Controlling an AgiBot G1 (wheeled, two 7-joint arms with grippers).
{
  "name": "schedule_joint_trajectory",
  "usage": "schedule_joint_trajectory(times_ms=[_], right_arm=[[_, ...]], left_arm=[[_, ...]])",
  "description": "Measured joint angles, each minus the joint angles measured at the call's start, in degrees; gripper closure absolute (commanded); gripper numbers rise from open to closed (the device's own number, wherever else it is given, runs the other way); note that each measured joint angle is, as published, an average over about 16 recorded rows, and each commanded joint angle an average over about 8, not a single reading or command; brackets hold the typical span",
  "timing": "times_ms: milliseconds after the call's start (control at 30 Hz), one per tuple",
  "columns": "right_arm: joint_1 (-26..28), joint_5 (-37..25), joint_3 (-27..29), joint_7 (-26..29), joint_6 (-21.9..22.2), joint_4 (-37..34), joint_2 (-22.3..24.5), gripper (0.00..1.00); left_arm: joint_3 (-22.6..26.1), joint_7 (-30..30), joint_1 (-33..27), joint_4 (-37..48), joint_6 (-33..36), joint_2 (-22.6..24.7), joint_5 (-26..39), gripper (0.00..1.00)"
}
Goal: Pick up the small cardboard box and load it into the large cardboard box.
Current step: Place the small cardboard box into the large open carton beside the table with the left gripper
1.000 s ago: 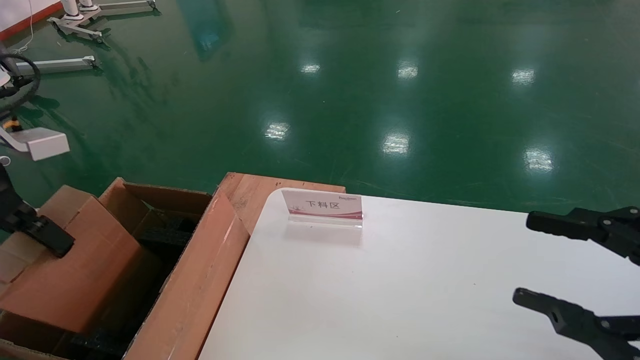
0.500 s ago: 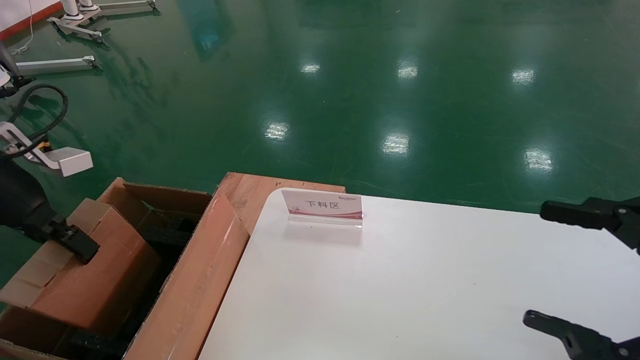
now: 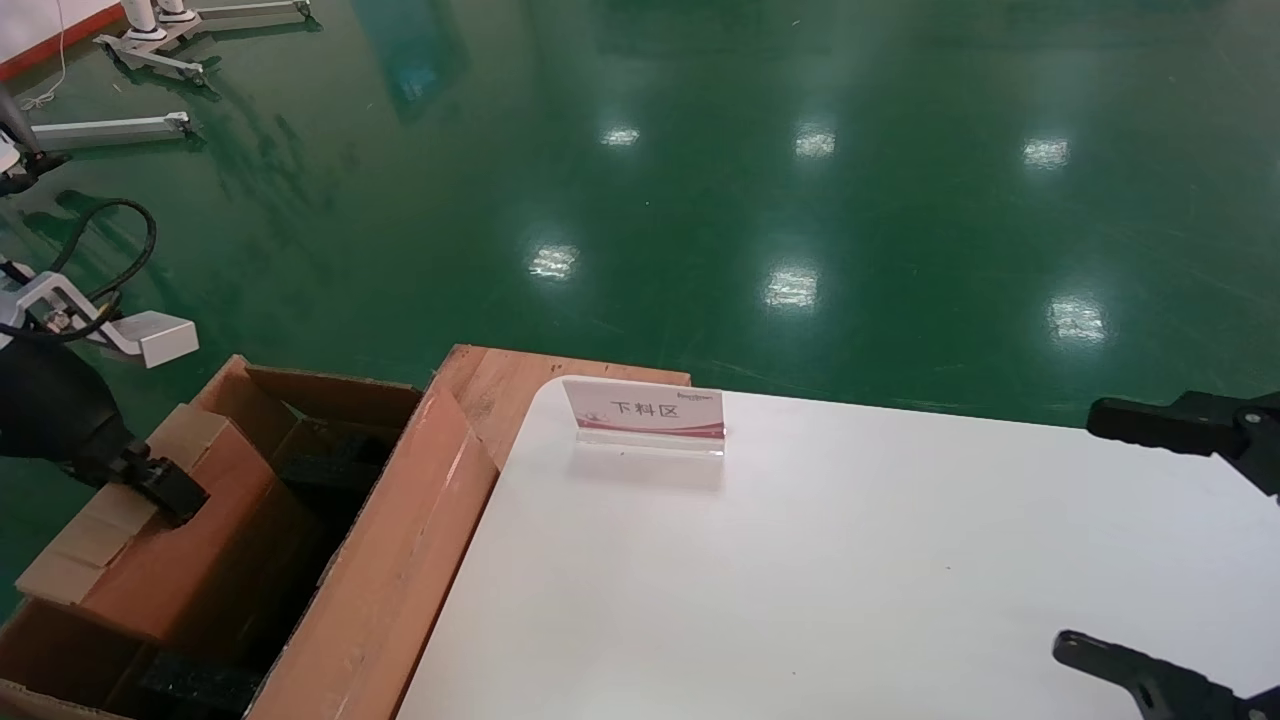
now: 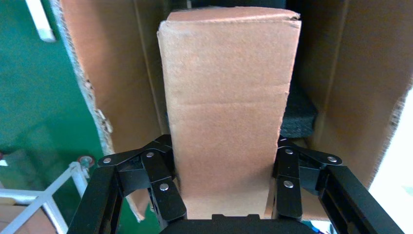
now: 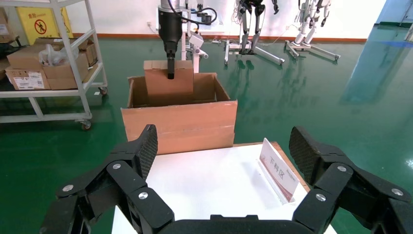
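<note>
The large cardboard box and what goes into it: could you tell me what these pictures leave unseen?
- Large cardboard box: near end cut off by the head view's bottom edge.
- Black foam: mostly hidden by the small cardboard box, wrist view.
- Left gripper: far finger hidden behind the carton, head view.

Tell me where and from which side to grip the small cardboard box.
Grip the small cardboard box as the left gripper does: fingers on its two broad faces near the upper end, coming from above. It stands upright in the large cardboard box, leaving that end exposed.
</note>
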Motion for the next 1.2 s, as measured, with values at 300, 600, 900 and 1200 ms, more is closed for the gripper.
schedule_joint_trajectory(times_ms=[300, 600, 900, 1200], right_arm=[[0.0, 0.0, 0.0, 0.0, 0.0, 0.0, 0.0, 0.00], [0.0, 0.0, -0.1, 0.0, 0.0, 0.0, 0.0, 0.00], [0.0, 0.1, -0.1, 0.0, 0.0, 0.0, 0.0, 0.00], [0.0, 0.1, -0.1, -0.1, 0.1, 0.0, 0.0, 0.00]], left_arm=[[-0.5, 3.0, 4.9, 6.3, -1.0, 1.6, -0.7, 1.00], [-0.8, 5.2, 9.1, 11.6, -1.7, 3.1, -1.0, 1.00], [-1.3, 6.9, 12.3, 15.7, -3.0, 4.4, -1.7, 1.00], [-2.3, 8.5, 13.8, 18.5, -4.5, 5.6, -3.0, 1.00]])
